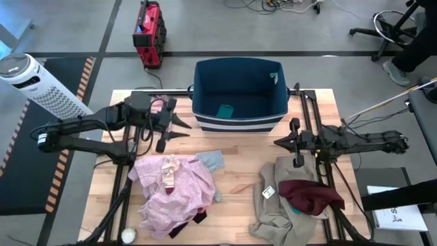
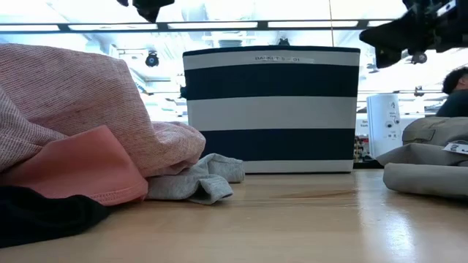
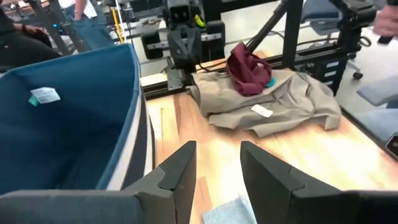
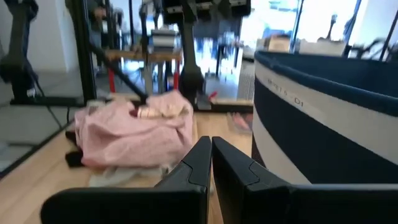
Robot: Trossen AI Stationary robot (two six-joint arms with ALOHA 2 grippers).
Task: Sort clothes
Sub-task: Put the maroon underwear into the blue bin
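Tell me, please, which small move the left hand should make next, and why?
Probably lower toward the light blue-grey piece. The left hand hangs empty beside the bin, fingers apart, with that cloth just below it. The right hand waits shut over the table.

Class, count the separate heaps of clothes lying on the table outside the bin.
2: the pink heap lies in front of the left arm; the khaki-and-maroon heap lies below the right arm. Pieces underneath may be hidden.

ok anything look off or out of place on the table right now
Nothing damaged or spilled. The clothes sit in two loose heaps: pink shirt pile and khaki piece with a maroon garment on top. One teal item lies in the bin.
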